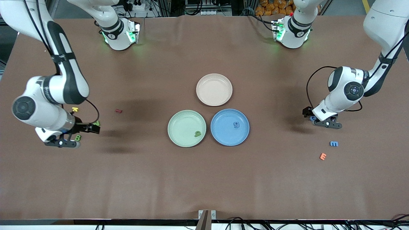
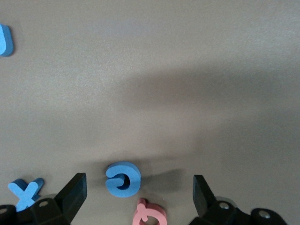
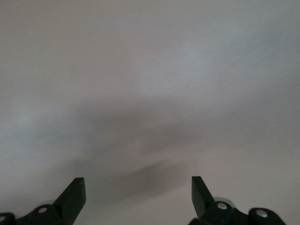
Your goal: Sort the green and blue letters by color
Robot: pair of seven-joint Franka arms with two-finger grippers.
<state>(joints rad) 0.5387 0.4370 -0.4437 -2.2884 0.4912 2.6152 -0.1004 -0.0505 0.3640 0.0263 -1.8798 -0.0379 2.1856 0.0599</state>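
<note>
My left gripper (image 1: 326, 123) is open, low over the table at the left arm's end. In the left wrist view, a blue rounded letter (image 2: 123, 178) lies on the table between its spread fingers (image 2: 70, 192), with a pink letter (image 2: 150, 213) beside it. A blue x (image 2: 26, 192) and another blue letter (image 2: 4, 40) lie nearby. A blue m (image 1: 334, 143) lies nearer the front camera. My right gripper (image 1: 62, 142) is open and empty over bare table (image 3: 140, 117), near two green letters (image 1: 78, 137) (image 1: 96, 123). The green plate (image 1: 179, 124) holds a green letter (image 1: 198, 134). The blue plate (image 1: 223, 134) holds a blue g (image 1: 236, 124).
An empty beige plate (image 1: 214, 92) sits farther from the camera than the two coloured plates. An orange E (image 1: 323, 156) lies near the blue m. A yellow letter (image 1: 75, 109) and a red letter (image 1: 118, 111) lie toward the right arm's end.
</note>
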